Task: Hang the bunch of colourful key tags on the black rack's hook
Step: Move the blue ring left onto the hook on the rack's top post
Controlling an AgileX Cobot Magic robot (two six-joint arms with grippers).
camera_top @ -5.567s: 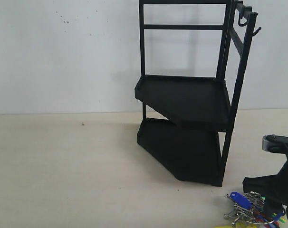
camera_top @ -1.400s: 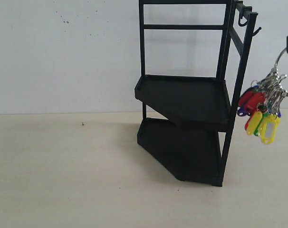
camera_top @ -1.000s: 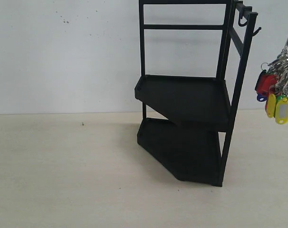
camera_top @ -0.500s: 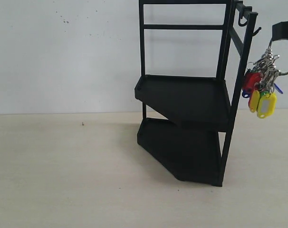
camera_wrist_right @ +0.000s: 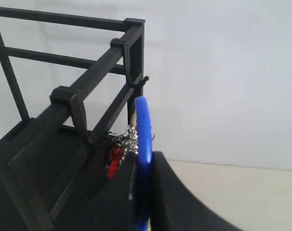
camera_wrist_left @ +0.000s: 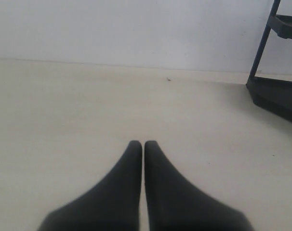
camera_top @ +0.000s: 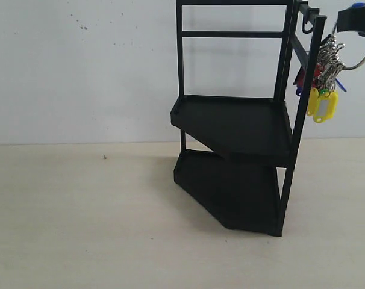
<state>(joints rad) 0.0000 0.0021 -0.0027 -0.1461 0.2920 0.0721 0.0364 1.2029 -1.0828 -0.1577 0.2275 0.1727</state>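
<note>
1. Your right tool (camera_top: 353, 18) is clenched on the blue-sleeved ring (camera_wrist_right: 142, 125) of the colourful key tag bunch (camera_top: 323, 78), high up at the front corner upright of the black rack (camera_top: 237, 120).
2. The bunch hangs in the air. Its yellow tags (camera_top: 323, 103) dangle just beside that upright, above the level of the upper tray.
3. In the right wrist view the hook (camera_wrist_right: 141, 82) sits close to the top of the ring. From these angles you can't tell whether the ring touches it.
4. Your left tool (camera_wrist_left: 144, 147) has its fingers pressed together with nothing between them, low over the surface (camera_top: 80, 217).
5. The surface is pale beige and matt. The rack stands on it close to the wall (camera_top: 80, 72), and a tiny dark speck (camera_top: 105, 157) lies well to the rack's left.
6. The wall is plain white, with a few small dark marks (camera_top: 81, 25) high up and the rack's faint shadow on it.
</note>
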